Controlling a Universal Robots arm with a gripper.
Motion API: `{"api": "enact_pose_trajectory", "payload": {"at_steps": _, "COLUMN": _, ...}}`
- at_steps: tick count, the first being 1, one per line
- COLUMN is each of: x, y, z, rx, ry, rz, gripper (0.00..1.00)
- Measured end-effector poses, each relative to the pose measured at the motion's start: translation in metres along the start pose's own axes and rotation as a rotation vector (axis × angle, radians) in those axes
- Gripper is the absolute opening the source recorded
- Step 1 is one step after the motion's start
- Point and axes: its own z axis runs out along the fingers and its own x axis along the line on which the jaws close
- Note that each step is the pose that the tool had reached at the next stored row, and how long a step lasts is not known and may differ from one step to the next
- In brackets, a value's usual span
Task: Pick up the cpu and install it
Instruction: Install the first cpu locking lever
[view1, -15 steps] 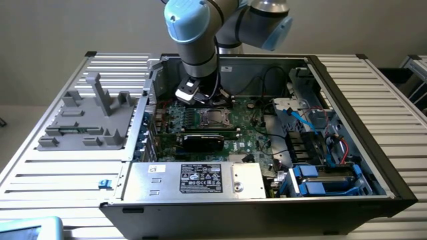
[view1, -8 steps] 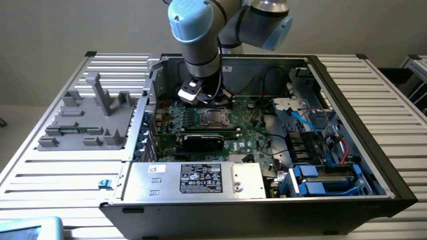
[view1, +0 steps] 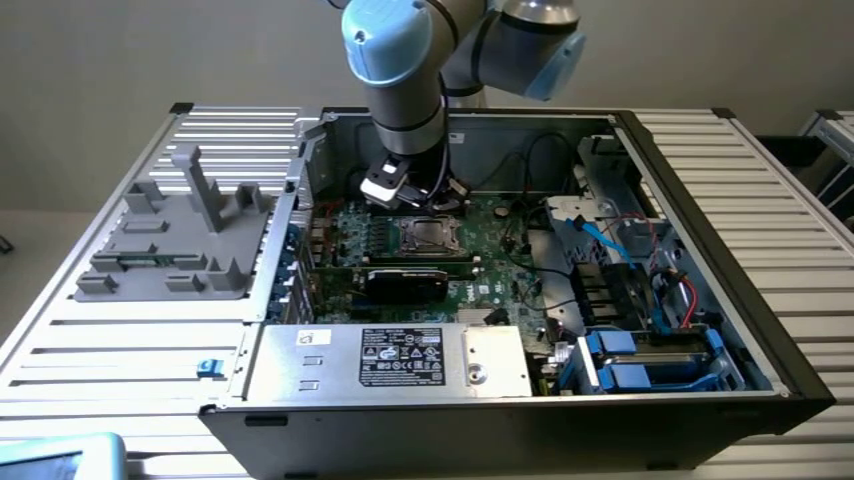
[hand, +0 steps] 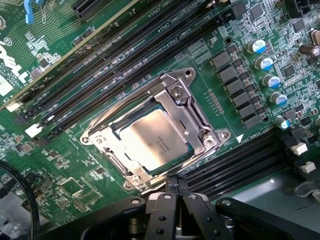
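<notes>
One cpu (hand: 152, 140) lies flat inside socket frame (hand: 192, 107), just beneath pincer (hand: 176, 186); pincer clenched, empty; frame likely keeps chip aligned.

A silver power supply (view1: 387, 358) is sitting inside the open computer case (view1: 534, 430); a grey holder (view1: 174, 250) is lying on the slatted table (view1: 120, 345)

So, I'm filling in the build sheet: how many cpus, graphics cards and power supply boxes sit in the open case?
Square silver-grey metal cpu: 1
Black graphics card: 1
Silver white-labelled power supply box: 1
Total: 3
</notes>
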Motion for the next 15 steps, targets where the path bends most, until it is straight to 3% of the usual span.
{"api": "enact_pose_trajectory", "payload": {"at_steps": 15, "x": 0.0036, "y": -0.0024, "z": 0.0007, "rx": -0.0044, "ry": 0.0028, "rz": -0.001, "gripper": 0.11}}
